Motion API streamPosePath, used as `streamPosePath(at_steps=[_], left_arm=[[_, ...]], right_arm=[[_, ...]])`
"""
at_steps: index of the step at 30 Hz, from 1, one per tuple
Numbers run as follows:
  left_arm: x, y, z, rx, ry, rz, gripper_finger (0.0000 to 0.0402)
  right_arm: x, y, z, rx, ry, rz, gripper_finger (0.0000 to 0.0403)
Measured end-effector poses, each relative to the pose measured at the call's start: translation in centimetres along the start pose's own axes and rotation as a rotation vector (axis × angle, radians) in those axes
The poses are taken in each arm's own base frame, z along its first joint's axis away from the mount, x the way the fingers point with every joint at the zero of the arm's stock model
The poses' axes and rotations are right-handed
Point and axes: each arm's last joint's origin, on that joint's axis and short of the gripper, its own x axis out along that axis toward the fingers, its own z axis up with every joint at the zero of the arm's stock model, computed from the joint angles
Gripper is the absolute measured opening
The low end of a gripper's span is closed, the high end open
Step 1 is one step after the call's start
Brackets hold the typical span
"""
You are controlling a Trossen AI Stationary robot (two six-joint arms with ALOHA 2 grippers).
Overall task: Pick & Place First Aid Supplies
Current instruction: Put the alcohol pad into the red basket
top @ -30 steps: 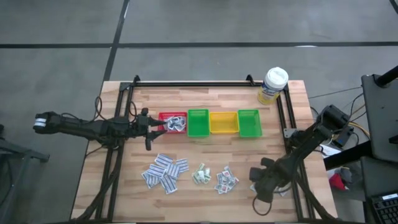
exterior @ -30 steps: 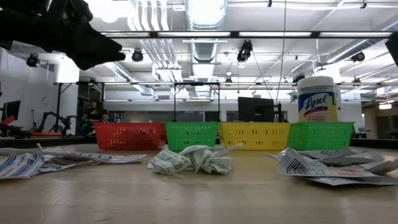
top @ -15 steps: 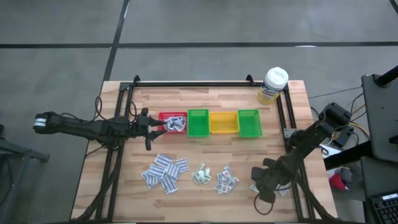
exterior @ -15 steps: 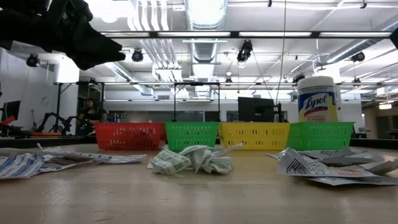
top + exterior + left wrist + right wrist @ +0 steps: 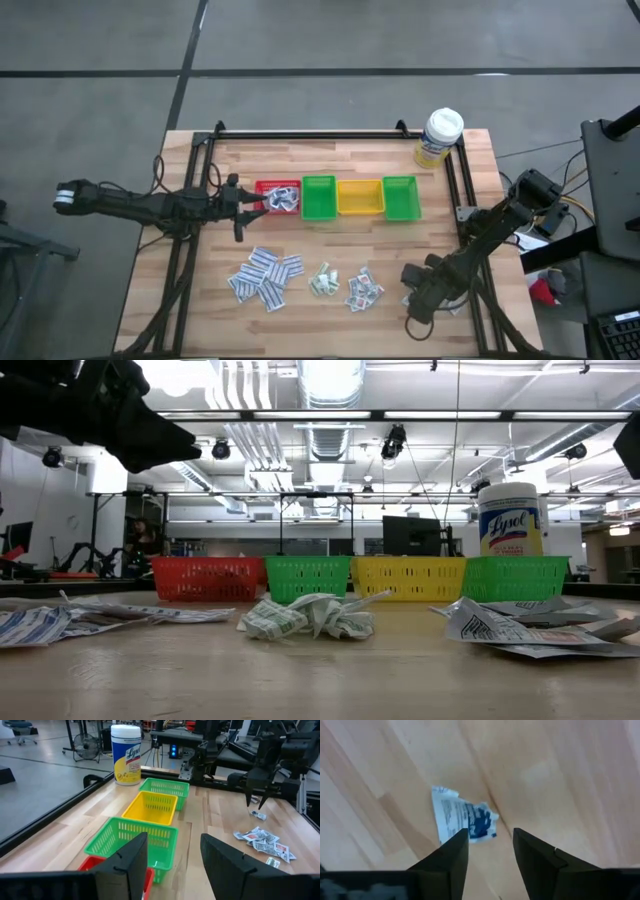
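Nearest the table's front edge, at about 5 o'clock on the high view, the right gripper [image 5: 415,300] hangs low over the wood near the right rail. Its jaws, narrow a second ago, now stand apart, and its wrist view shows a single crumpled white packet [image 5: 462,819] with blue print lying flat on the boards just beyond the fingertips [image 5: 457,840], touching neither. That reads as a release or a failed pinch: the packet is on the table, not carried, so it has yet to reach a bin.

Toward 6 and 7 o'clock lie the other first aid supplies: a red-printed cluster [image 5: 362,290], a small green-printed heap [image 5: 322,280] and a fan of blue-printed strips [image 5: 265,278], all unmoved.

Farther back, at 9 o'clock, the left gripper [image 5: 268,203] hovers, jaws wide and empty, over the red bin [image 5: 262,187], which already holds a few packets. Beside it run the green bin [image 5: 318,198], yellow bin [image 5: 359,197] and second green bin [image 5: 400,197]; a wipes canister [image 5: 439,137] stands at 1 o'clock.
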Motion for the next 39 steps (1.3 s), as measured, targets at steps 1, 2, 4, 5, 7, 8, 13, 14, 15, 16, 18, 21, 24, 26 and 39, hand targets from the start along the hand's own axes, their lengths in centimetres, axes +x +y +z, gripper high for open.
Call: streamPosePath(at_steps=[1, 2, 4, 5, 7, 8, 13, 14, 15, 16, 18, 21, 24, 26, 39], left_arm=[[0.0, 0.0, 0.0, 0.001, 0.004, 0.0, 0.0177], [0.0, 0.0, -0.1, 0.002, 0.006, 0.001, 0.0177], [0.0, 0.0, -0.1, 0.002, 0.009, 0.001, 0.0177], [0.0, 0.0, -0.1, 0.002, 0.008, 0.001, 0.0177], [0.0, 0.0, -0.1, 0.002, 0.008, 0.001, 0.0177], [0.0, 0.0, -0.1, 0.002, 0.008, 0.001, 0.0177], [0.0, 0.0, -0.1, 0.001, 0.008, 0.001, 0.0177], [0.0, 0.0, -0.1, 0.001, 0.008, 0.001, 0.0177], [0.0, 0.0, -0.1, 0.001, 0.008, 0.001, 0.0177], [0.0, 0.0, -0.1, 0.001, 0.008, 0.001, 0.0177], [0.0, 0.0, -0.1, 0.001, 0.007, 0.001, 0.0177], [0.0, 0.0, -0.1, 0.0, 0.007, 0.001, 0.0177], [0.0, 0.0, -0.1, -0.002, 0.007, 0.001, 0.0177], [0.0, 0.0, -0.1, -0.002, 0.006, 0.001, 0.0177], [0.0, 0.0, 0.0, -0.01, 0.005, -0.004, 0.0177]], right_arm=[[0.0, 0.0, 0.0, 0.011, -0.006, 0.0, 0.0156], [0.0, 0.0, 0.0, 0.025, -0.012, 0.0, 0.0157], [0.2, -0.3, 0.0, 0.052, -0.015, -0.014, 0.0158], [0.2, -0.4, 0.0, 0.064, -0.014, -0.017, 0.0157], [0.5, -0.3, 0.0, 0.076, -0.014, -0.012, 0.0156], [0.7, -0.3, 0.0, 0.076, -0.013, -0.012, 0.0156], [1.7, -0.2, -0.1, 0.078, 0.013, -0.019, 0.0157], [1.8, -0.1, -0.1, 0.078, 0.023, -0.023, 0.0157], [2.0, -0.1, -0.1, 0.079, 0.032, -0.028, 0.0156], [2.0, -0.1, -0.1, 0.078, 0.034, -0.032, 0.0155], [2.3, -0.1, -0.2, 0.077, 0.038, -0.042, 0.015], [2.4, -0.2, -0.2, 0.076, 0.042, -0.052, 0.0138], [2.4, -0.2, -0.2, 0.077, 0.054, -0.051, 0.0117], [2.4, -0.2, -0.2, 0.078, 0.057, -0.053, 0.0099], [1.7, -0.6, -0.4, 0.018, 0.055, -0.059, 0.001]])
